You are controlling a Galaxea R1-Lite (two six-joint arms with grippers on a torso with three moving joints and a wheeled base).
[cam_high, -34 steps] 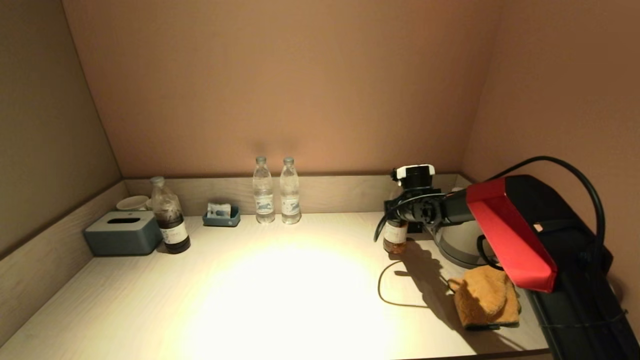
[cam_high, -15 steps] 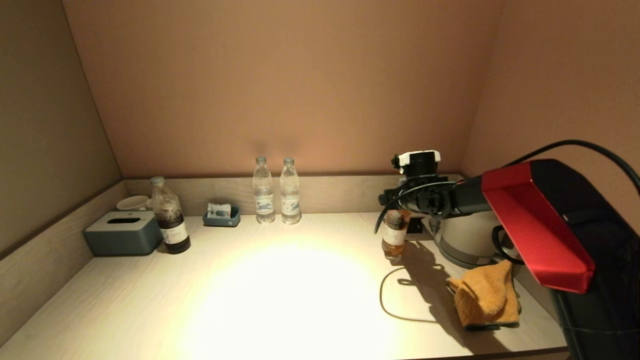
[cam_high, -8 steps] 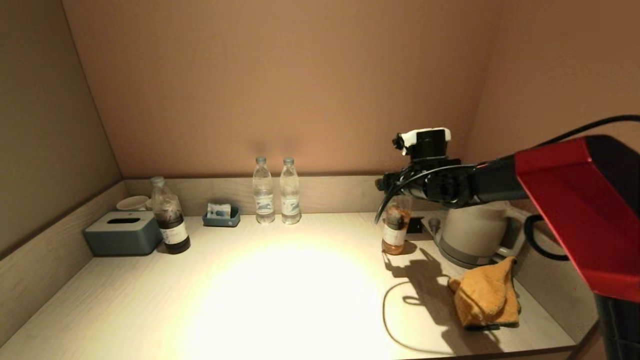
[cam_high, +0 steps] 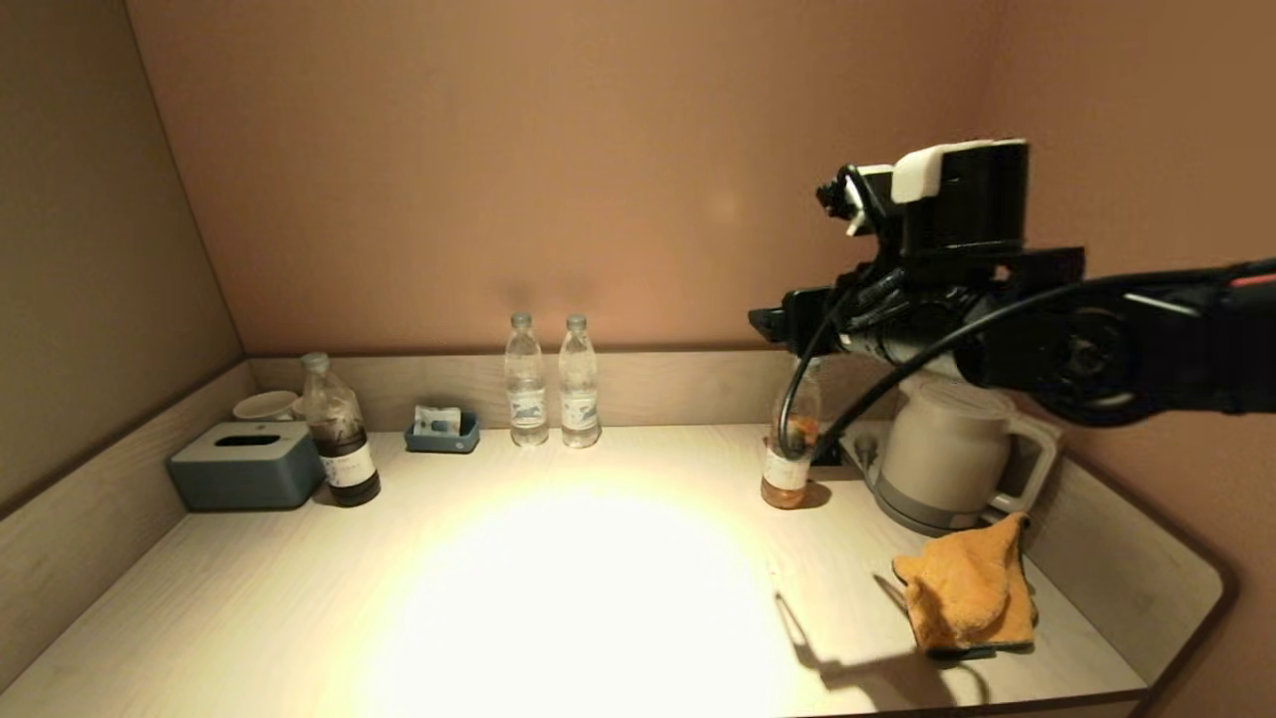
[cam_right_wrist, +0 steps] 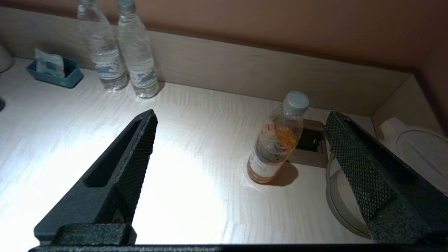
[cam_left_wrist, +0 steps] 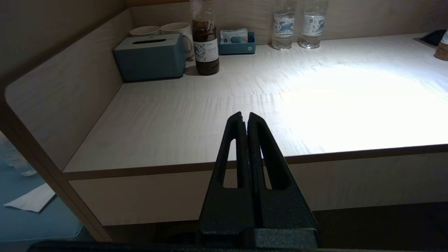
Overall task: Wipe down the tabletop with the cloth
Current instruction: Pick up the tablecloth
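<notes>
The tabletop (cam_high: 299, 598) is carrying, near its right front corner, the crumpled orange cloth (cam_high: 965, 590), probably soft, light, best pinched at a raised fold, while the right tool (cam_right_wrist: 241, 140) is hovering spread wide above and the left tool (cam_left_wrist: 245, 120) is sitting clenched.

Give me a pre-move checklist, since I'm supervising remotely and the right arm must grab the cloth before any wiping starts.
1. Right gripper open and empty: ok.
2. Right gripper over the crumpled orange cloth: not ok; it hangs high above the orange-drink plastic bottle.
3. Cloth uncovered, lying on the pale wooden tabletop: ok.
4. Descent path clear: not ok; the bottle and the white electric kettle stand close by.
5. Left gripper parked, shut, off the table's front edge: ok.
6. Cloth free of snags underneath: cannot tell.
</notes>
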